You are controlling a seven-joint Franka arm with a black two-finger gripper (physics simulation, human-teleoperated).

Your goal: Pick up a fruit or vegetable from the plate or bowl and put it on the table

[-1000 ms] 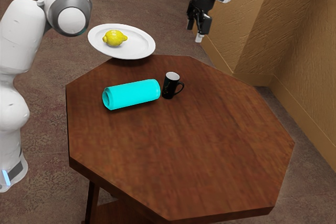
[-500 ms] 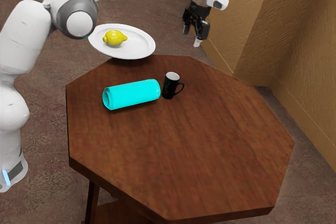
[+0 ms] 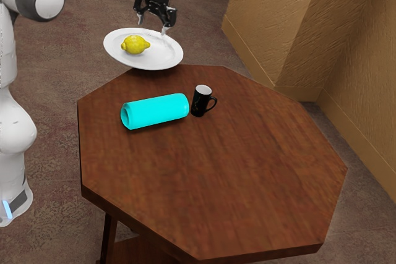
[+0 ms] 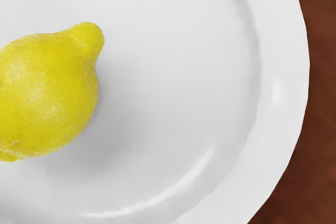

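Lemon (image 3: 135,44) sits on the plate (image 3: 164,55) beneath the downward-pointing gripper (image 3: 153,24), its fingers spread apart

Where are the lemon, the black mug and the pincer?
Lemon (image 4: 50,93), wrist view: middle of its body.
Black mug (image 3: 200,103), exterior view: its outer side.
Pincer (image 3: 153,26), exterior view: midway between its two fingertips.

Exterior view: moderate, even light. Plate (image 3: 166,57) bright white; floor (image 3: 55,91) dim; cyan cylinder (image 3: 156,111) flatly saturated, faint shadow on worktop (image 3: 229,171). Wrist view: plate very bright, curved glare along inner rim; soft grey shadow beside lemon (image 4: 47,93), pale sheen on its skin.
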